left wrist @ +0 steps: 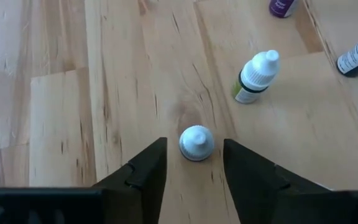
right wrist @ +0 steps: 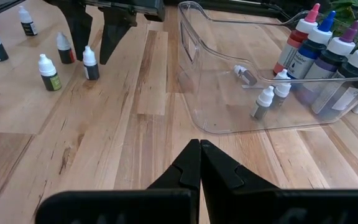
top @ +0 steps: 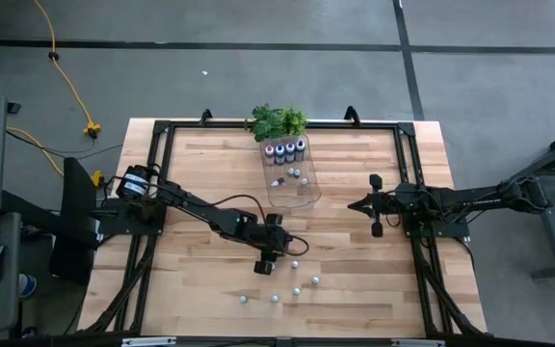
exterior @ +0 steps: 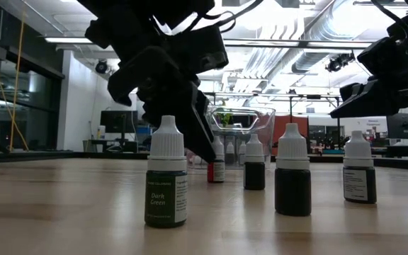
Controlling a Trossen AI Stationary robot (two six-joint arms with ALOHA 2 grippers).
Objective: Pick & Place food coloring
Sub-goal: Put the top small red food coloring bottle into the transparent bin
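We see two slim black jointed arms, black cable looping beside the left pincer (top: 267, 258), fingers (left wrist: 145, 168) matte wedges.

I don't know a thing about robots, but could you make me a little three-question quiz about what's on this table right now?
1. True or false: the left hand is open, with a small white-capped bottle between its fingers.
2. Where do the four bigger bottles stand? A) in the clear tray B) on the bare wood C) in the plant
3. Fill in: the label on the nearest bottle in the low view reads "Dark ____".

Key: 1 true; 2 A; 3 Green. The right hand waits shut near the tray.
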